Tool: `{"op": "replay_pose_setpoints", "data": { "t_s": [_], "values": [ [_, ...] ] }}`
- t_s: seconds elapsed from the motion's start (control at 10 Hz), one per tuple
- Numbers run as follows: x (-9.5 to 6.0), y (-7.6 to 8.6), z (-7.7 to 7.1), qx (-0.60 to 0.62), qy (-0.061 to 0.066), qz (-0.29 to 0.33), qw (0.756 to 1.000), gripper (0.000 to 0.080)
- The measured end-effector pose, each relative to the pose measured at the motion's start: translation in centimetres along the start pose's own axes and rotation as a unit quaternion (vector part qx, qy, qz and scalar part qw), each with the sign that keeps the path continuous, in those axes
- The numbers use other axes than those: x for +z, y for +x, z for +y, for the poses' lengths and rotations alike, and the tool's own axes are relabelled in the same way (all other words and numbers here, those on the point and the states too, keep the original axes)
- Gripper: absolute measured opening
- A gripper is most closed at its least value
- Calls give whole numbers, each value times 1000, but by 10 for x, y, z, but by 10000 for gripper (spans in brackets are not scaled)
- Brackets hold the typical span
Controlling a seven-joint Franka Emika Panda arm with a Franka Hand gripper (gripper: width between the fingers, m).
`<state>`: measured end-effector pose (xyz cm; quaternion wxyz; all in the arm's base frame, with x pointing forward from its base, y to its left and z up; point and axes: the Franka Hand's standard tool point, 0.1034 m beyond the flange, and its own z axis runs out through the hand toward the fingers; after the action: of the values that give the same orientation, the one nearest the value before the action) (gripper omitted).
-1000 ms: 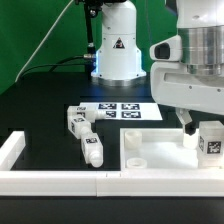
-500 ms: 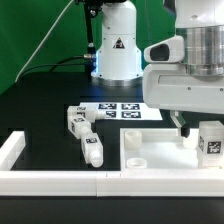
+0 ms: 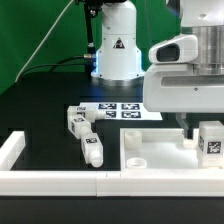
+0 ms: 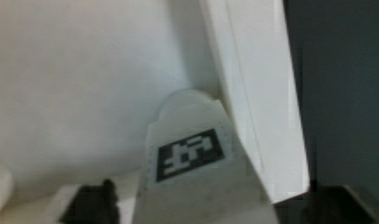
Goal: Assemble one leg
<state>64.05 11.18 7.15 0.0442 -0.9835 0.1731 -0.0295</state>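
Leg (image 3: pixel 211 140) upright on panel (image 3: pixel 150 150), between spread claw (image 4: pixel 204 205) fingers; spare legs (image 3: pixel 85 135) alongside.

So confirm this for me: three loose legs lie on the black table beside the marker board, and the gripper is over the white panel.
Right on the count: the exterior view shows three loose legs beside the marker board. The gripper is over the white panel.

Exterior view: a fixed camera low at the table's near edge, facing the robot base (image 3: pixel 116 50) at the far side, taking in the black table (image 3: pixel 40 110), the marker board (image 3: pixel 120 111) and the white panel (image 3: pixel 160 150). Wrist view: looks down from the arm, very close, onto a tagged leg (image 4: pixel 200 150) and the panel, the region both views share.
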Motion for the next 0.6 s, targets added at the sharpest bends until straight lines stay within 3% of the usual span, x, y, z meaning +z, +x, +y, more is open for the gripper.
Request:
{"op": "replay_pose_setpoints", "data": {
  "t_s": [0.1,0.2,0.5,0.6],
  "values": [
    [0,0,0,39,0,0,999,365],
    [0,0,1,55,-1,0,998,285],
    [1,-1,-1,238,-8,6,971,286],
    [1,-1,0,311,-8,7,950,286]
  ]
}}
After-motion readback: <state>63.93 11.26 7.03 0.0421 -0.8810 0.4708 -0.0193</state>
